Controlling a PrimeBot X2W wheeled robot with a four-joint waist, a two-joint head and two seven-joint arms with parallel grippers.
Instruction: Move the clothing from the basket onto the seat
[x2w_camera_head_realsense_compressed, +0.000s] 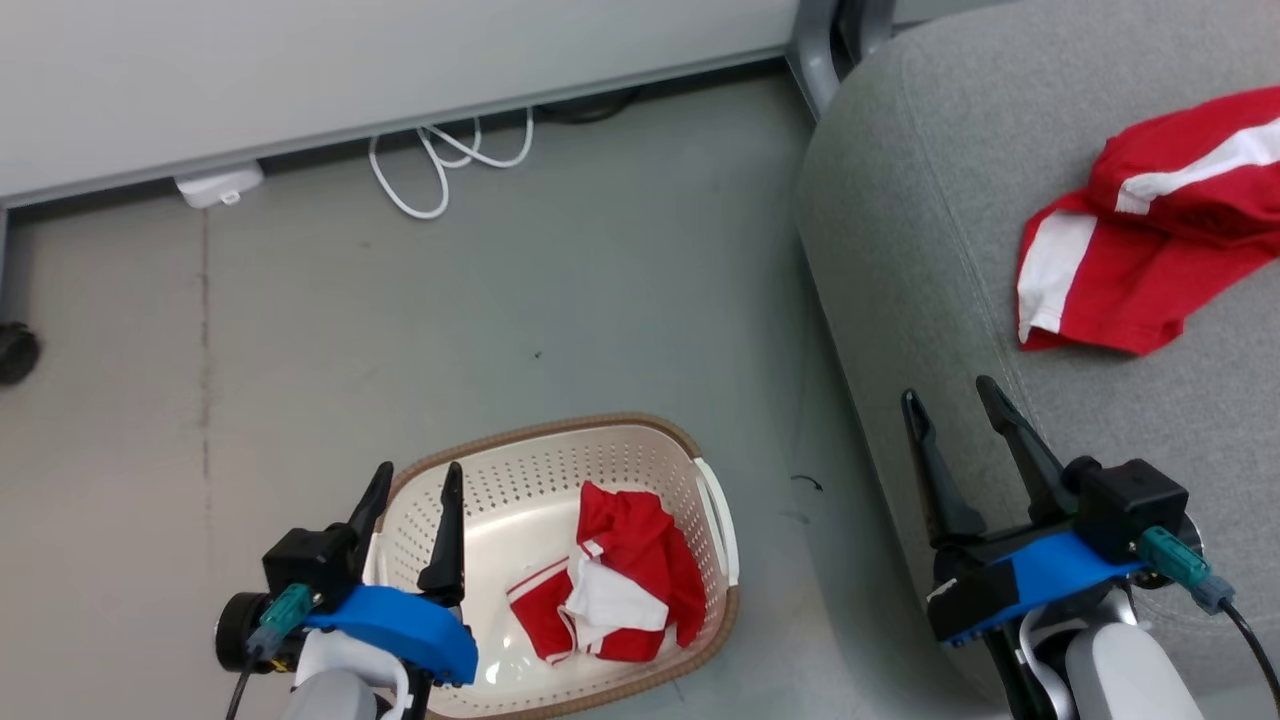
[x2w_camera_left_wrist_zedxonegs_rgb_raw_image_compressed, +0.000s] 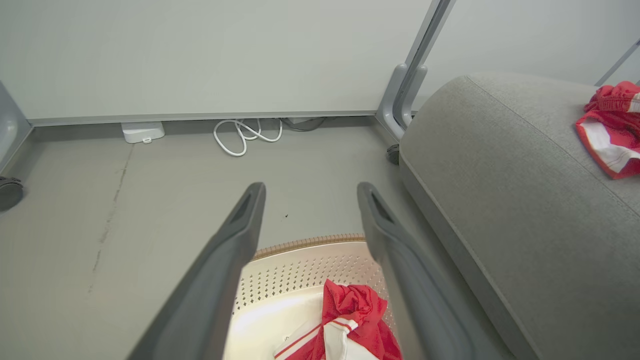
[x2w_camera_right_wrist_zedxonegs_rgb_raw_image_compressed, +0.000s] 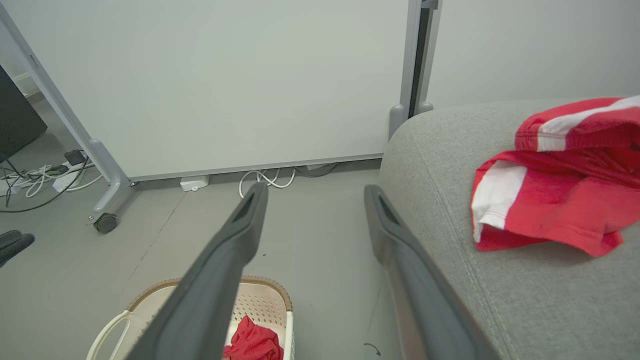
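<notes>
Dark fingers of the left gripper (x2w_camera_head_realsense_compressed: 418, 478) stand spread, holding nothing, poised over the laundry basket (x2w_camera_head_realsense_compressed: 560, 425) at its near-left rim, prob. lined up to dip in. Beside them, inside the basket, lies a crumpled red-and-white garment (x2w_camera_head_realsense_compressed: 625, 575), not yet moved. The right gripper (x2w_camera_head_realsense_compressed: 947, 395), also spread & empty, hangs over the grey sofa (x2w_camera_head_realsense_compressed: 930, 180) edge. A second red garment (x2w_camera_head_realsense_compressed: 1130, 270) lies on the cushion, well apart.

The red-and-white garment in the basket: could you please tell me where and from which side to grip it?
Probably pinch the bunched red fold of the crumpled red-and-white fabric garment, coming straight down: the oval cream perforated plastic basket walls it in, and that raised ridge suits the open left gripper nearby.
</notes>
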